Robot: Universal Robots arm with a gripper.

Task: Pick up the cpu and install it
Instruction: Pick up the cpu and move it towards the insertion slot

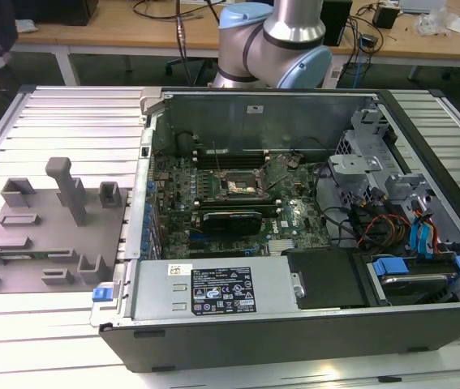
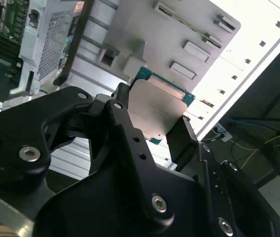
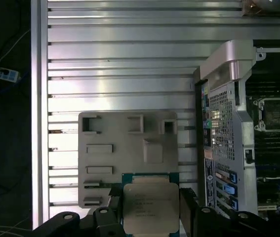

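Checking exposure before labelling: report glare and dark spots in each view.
Exterior view: bright reflections spot the table near the case front; second wrist view: the table washes out white behind the cpu; first wrist view: bright bands across the table, floor dark.

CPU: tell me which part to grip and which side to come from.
Take the cpu by two opposite thin edges, coming in from its metal-lid side. It is a thin flat square, so only the edges offer parallel faces for a pinch. The gripper holds it that way in both wrist views: a finger on each edge, lid bare, above the grey tray.
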